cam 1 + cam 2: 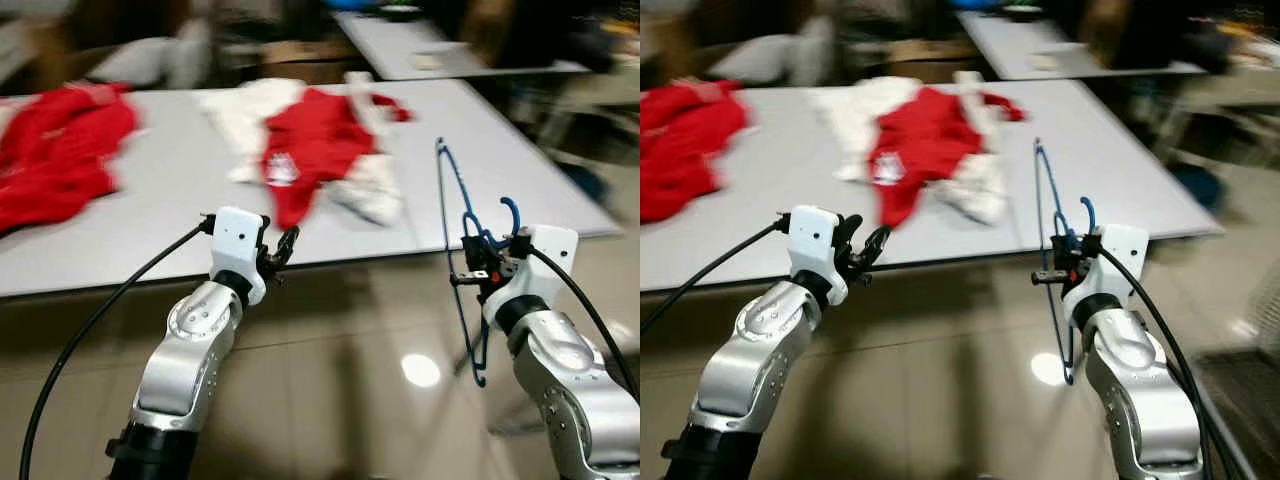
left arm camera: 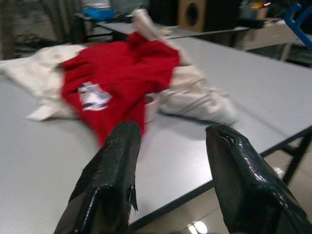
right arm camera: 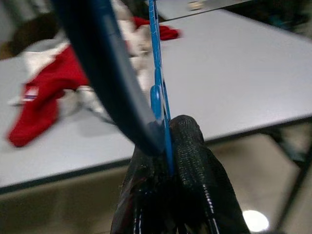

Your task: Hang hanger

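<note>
Clamped shut on the blue hanger, the right gripper holds it edge-on at four o'clock, off the grey table. Empty and spread apart at nine o'clock, the left gripper faces a red-and-white garment. Thin wire looks light, springy, slippery; gripping beside its hook seems soundest.

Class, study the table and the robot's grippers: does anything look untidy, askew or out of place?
Yes. Red and white garments lie crumpled on the grey table, more red cloth heaped farther left. The blue hanger in the right gripper is bare.
</note>
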Tool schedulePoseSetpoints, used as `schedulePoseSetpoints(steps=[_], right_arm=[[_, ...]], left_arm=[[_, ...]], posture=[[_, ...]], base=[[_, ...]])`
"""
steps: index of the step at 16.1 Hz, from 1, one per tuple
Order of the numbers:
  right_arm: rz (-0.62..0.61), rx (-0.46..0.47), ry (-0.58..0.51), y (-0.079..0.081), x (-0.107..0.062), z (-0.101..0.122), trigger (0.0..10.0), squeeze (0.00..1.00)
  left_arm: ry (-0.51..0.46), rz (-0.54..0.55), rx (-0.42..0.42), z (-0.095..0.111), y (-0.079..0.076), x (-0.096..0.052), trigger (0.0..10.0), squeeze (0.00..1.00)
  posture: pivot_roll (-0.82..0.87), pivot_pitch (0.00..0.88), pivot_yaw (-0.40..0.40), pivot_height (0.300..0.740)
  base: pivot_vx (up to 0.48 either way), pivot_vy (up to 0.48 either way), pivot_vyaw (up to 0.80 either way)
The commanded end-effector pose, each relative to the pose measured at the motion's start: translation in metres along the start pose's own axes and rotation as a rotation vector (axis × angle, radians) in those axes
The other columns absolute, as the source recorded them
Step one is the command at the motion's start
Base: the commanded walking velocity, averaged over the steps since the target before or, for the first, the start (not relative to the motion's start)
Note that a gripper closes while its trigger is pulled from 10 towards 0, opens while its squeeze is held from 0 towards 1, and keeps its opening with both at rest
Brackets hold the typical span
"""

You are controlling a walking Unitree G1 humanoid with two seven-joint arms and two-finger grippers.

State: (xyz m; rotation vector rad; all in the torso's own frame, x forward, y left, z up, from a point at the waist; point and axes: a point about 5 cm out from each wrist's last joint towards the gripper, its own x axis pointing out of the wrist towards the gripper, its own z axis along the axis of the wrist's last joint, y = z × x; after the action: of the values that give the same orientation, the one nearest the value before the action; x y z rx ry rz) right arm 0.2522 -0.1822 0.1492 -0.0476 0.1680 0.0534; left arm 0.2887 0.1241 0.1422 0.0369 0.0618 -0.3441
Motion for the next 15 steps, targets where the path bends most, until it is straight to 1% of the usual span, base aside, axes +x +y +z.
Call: schedulePoseSetpoints(steps=[1, 5, 6, 8, 9, 11, 12, 15], right_arm=[[0.007, -0.014, -0.015, -0.0003, 0.0013, 0.0032, 10.0, 0.0], [0.023, -0.05, -0.02, 0.0043, 0.0032, 0.0007, 10.0, 0.0], [0.039, -0.034, -0.013, 0.0064, 0.0053, 0.002, 10.0, 0.0], [0.052, -0.022, -0.012, 0.0068, 0.0069, 0.0015, 10.0, 0.0], [0.051, -0.037, -0.015, 0.0063, 0.0082, 0.0017, 10.0, 0.0], [0.039, -0.055, -0.015, 0.0039, 0.0086, 0.0008, 10.0, 0.0], [0.044, -0.055, -0.01, 0.0043, 0.0079, -0.0005, 10.0, 0.0], [0.042, -0.061, -0.012, 0.0047, 0.0062, -0.0008, 10.0, 0.0]], left_arm=[[0.009, 0.033, -0.008, -0.0028, 0.0069, -0.0027, 10.0, 0.0], [0.013, 0.054, -0.02, -0.0074, 0.0116, -0.004, 10.0, 0.0], [0.011, 0.053, -0.014, -0.0065, 0.0111, -0.0014, 10.0, 0.0], [0.011, 0.054, -0.01, -0.0068, 0.0104, -0.001, 10.0, 0.0], [0.011, 0.057, -0.014, -0.007, 0.0103, -0.0012, 10.0, 0.0], [0.022, 0.043, 0.01, -0.0083, 0.0089, -0.0007, 10.0, 0.0], [0.017, 0.041, -0.002, -0.0079, 0.0088, -0.0002, 10.0, 0.0], [0.019, 0.046, 0.001, -0.0094, 0.0104, 0.0025, 10.0, 0.0]], posture=[[-0.07, 0.0, -0.017, 0.74], [-0.07, 0.0, -0.03, 0.74], [-0.07, 0.0, -0.035, 0.74], [-0.06, 0.0, -0.037, 0.74], [-0.06, 0.0, -0.035, 0.74], [-0.06, 0.0, -0.037, 0.74], [-0.07, 0.0, -0.033, 0.74], [-0.08, 0.0, -0.019, 0.74]], base=[[0.244, 0.0, 0.0], [0.27, 0.0, 0.0], [0.296, 0.0, 0.0], [0.298, 0.0, -0.8], [0.319, 0.0, -0.79], [0.328, 0.0, 0.0], [0.33, 0.0, 0.0], [0.339, 0.0, 0.0]])
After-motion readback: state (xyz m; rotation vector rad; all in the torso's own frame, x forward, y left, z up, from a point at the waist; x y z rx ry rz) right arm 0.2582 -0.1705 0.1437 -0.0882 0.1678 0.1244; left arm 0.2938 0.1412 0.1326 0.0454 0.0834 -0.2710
